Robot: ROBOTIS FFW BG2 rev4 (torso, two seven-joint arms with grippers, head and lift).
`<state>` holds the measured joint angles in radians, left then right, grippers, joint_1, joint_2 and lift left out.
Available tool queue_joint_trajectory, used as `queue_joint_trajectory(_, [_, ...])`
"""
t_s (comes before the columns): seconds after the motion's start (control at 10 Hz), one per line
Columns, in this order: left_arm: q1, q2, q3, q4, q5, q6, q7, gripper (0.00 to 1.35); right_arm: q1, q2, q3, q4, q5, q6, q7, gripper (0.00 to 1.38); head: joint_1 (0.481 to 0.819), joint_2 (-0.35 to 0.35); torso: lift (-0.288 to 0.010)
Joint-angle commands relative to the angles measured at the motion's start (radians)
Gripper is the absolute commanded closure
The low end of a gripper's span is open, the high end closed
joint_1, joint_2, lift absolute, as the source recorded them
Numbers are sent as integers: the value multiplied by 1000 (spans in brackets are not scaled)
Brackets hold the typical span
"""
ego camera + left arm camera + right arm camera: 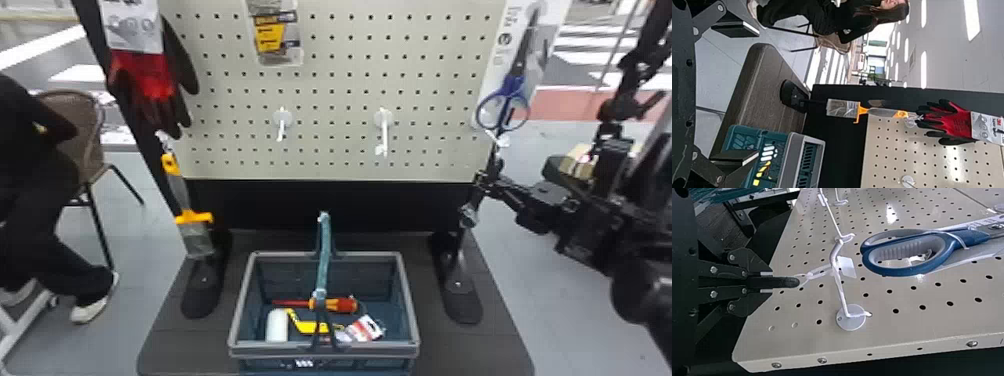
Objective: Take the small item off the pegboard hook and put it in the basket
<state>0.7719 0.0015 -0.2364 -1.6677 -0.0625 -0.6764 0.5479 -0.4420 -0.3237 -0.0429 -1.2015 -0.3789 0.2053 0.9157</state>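
Right gripper: The right gripper [486, 181] comes in from the right. Its jaws are pressed close together on the dark handle of the small item [785, 282].
Left gripper: The left gripper [742, 93] has its jaws wide apart, with nothing between them.
Small item: It hangs by a thin loop [810, 275] from the hook [842, 293]. Its round end points up at the hook. Its long way runs mostly up and down, leaning a bit.
Pegboard: The hook sits near the right edge of the pegboard [330, 152], just under the blue scissors [505, 107].
Basket: The basket [260, 348] is lower down and to the left. Its handle [324, 250] stands up across the middle, with open room on both sides.
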Motion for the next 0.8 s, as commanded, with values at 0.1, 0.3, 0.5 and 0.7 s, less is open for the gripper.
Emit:
queue_joint_trajectory(0.1, [0,3,-1,0,3,0,0,216,-4,0,0,-2,0,0,0,1243,549,0,-100])
queue_joint_trajectory(0.3, [0,3,-3,2,3,1,1,216,-6,-2,0,-5,5,0,0,1243,549,0,-100])
queue_joint_trajectory(0.5, [0,3,-3,0,4,1,0,216,-6,0,0,-17,5,0,0,1243,549,0,-100])
queue_joint_trajectory(0.7, [0,3,-4,0,6,4,0,216,17,0,0,-81,12,16,0,1245,549,0,-100])
